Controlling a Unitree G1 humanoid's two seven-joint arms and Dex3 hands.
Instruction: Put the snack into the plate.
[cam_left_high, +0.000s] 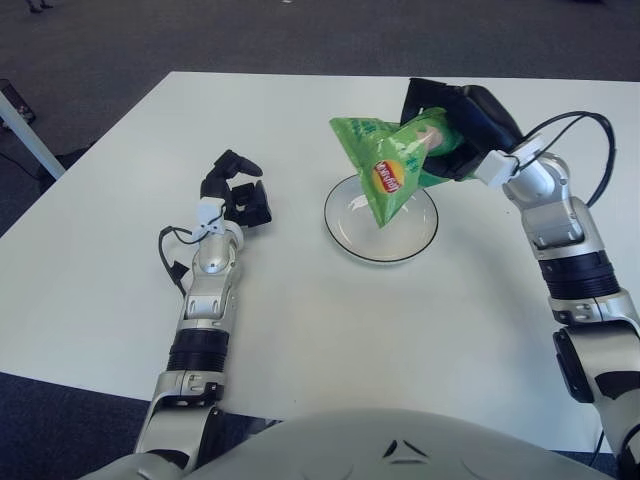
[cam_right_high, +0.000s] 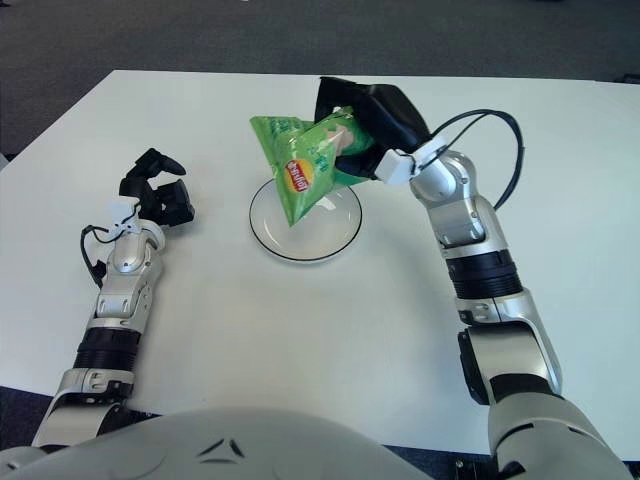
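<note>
A green chip bag (cam_left_high: 383, 165) hangs in the air, tilted, directly over the white plate (cam_left_high: 352, 240) with a dark rim in the middle of the table. My right hand (cam_left_high: 452, 125) is shut on the bag's right end, above the plate's far right rim. The bag's lower corner hides part of the plate's bowl and does not clearly touch it. My left hand (cam_left_high: 236, 192) shows to the left of the plate, fingers curled with nothing in them.
The white table (cam_left_high: 320, 330) spreads wide around the plate. Dark carpet lies beyond its far edge. A white table leg (cam_left_high: 20, 130) stands at the far left. A black cable (cam_left_high: 575, 125) loops off my right wrist.
</note>
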